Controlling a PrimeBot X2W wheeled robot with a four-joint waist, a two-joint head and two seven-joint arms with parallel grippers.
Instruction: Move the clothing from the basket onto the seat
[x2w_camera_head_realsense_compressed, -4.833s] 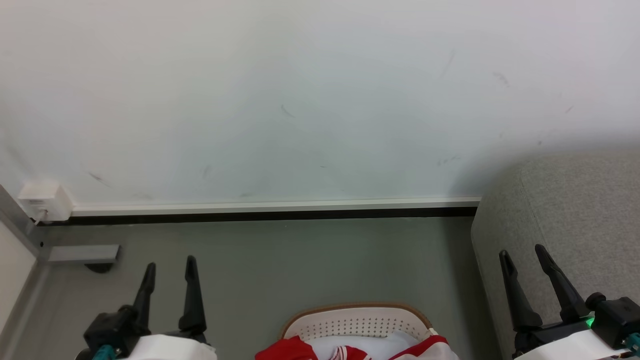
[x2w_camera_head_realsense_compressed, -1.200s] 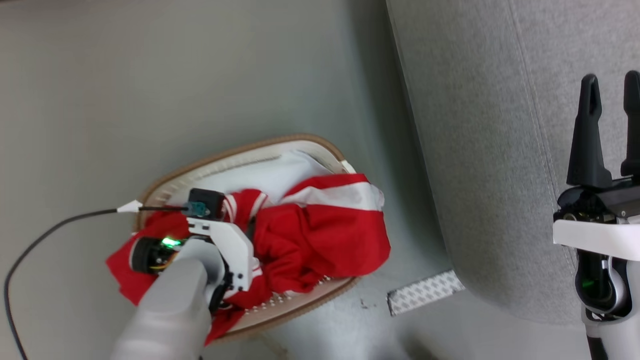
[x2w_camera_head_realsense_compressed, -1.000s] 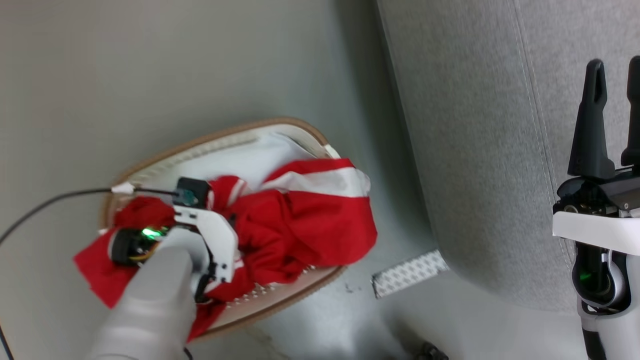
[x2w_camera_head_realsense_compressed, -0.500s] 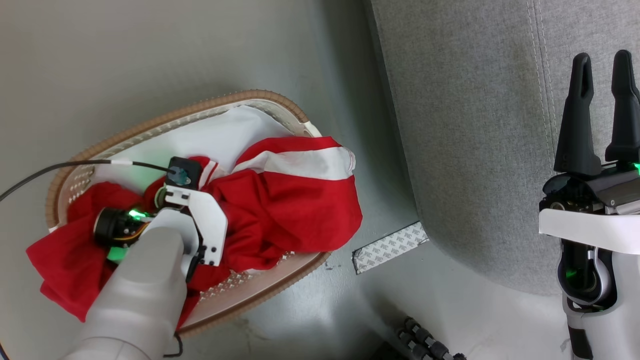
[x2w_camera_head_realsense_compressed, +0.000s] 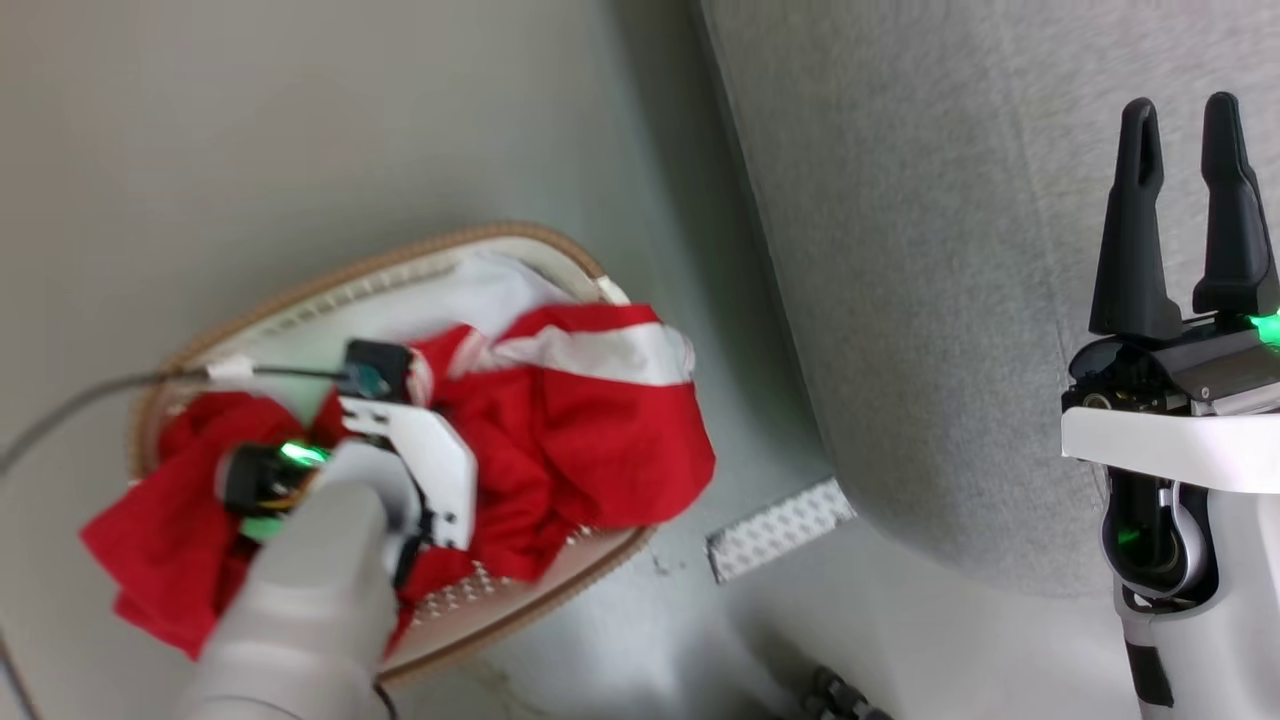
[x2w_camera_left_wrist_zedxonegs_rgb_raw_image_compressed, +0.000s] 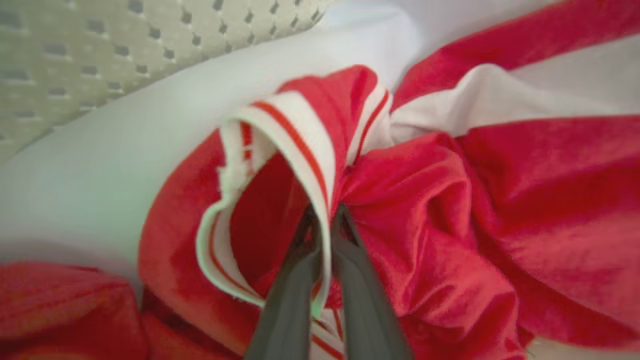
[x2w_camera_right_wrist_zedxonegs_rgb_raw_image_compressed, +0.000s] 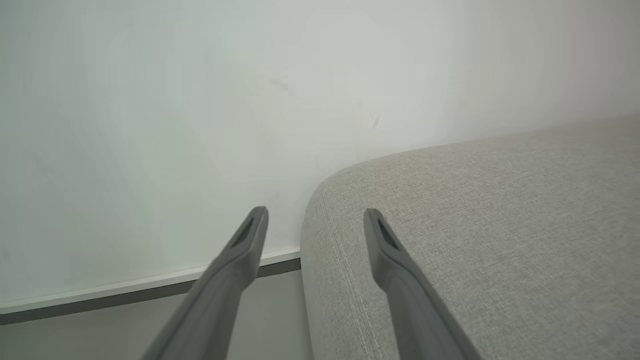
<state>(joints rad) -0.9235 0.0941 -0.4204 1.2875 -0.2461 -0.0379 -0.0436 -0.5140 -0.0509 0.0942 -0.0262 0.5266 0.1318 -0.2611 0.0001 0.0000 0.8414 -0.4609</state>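
The red clothing (x2w_camera_head_realsense_compressed: 590, 440) with white panels lies bunched in the white basket (x2w_camera_head_realsense_compressed: 330, 290) with the tan rim, part of it spilling over the left edge. My left gripper (x2w_camera_left_wrist_zedxonegs_rgb_raw_image_compressed: 325, 212) reaches down into the basket, shut on the striped red-and-white trim of the clothing (x2w_camera_left_wrist_zedxonegs_rgb_raw_image_compressed: 300, 145). In the head view its wrist (x2w_camera_head_realsense_compressed: 400, 450) covers the fingers. The grey seat (x2w_camera_head_realsense_compressed: 930, 260) stands to the right of the basket. Over the seat hangs my right gripper (x2w_camera_head_realsense_compressed: 1180, 120), open and with nothing between its fingers (x2w_camera_right_wrist_zedxonegs_rgb_raw_image_compressed: 250, 235).
A pale white cloth (x2w_camera_left_wrist_zedxonegs_rgb_raw_image_compressed: 100, 160) lies under the clothing in the basket. A patterned strip (x2w_camera_head_realsense_compressed: 780, 525) lies on the grey floor between basket and seat. A dark cable (x2w_camera_head_realsense_compressed: 80, 400) runs off to the left. A white wall (x2w_camera_right_wrist_zedxonegs_rgb_raw_image_compressed: 150, 125) stands behind the seat.
The head camera tilted from the wall down to the basket. My left arm went down into the basket and its fingers now pinch the striped trim. The right gripper stays open.
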